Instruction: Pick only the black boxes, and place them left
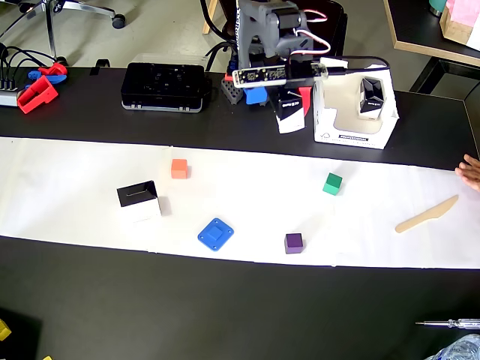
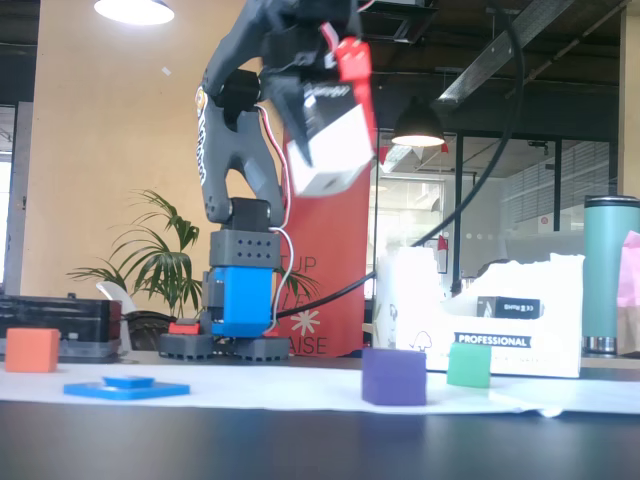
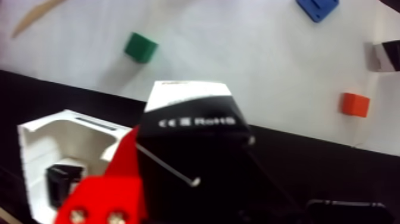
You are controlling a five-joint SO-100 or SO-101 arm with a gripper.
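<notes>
Red plastic forms one finger [image 3: 113, 184] of the pincer [image 2: 330, 110], which is clenched on a small black cardboard box with white sides [image 3: 190, 149] and holds it high above the table. The fixed view shows that height and the box's tilted white underside; the overhead view shows only the box's end [image 1: 289, 112] poking out from under the arm, over the far black strip of the black table [image 1: 225, 307], just left of an open white cardboard carton [image 1: 352, 135]. The wrist view adds the white print on the held box's black face. A second black box [image 1: 373, 96] stands inside that carton. A third black box [image 1: 139, 201] sits on the white paper sheet [image 1: 75, 187], left in the overhead view, and is cut off at the right edge of the wrist view. Spread on the sheet are a small orange cube [image 1: 178, 168], a flat blue plastic square [image 1: 216, 234], a dark purple cube [image 1: 294, 243], a green cube [image 1: 333, 183] and, far right, a pale wooden knife [image 1: 427, 215]. A big flat black case [image 1: 164, 85] lies at the far left edge of the table. From the fixed view the third box is not visible, and the carton's wall partly hides the second one.
</notes>
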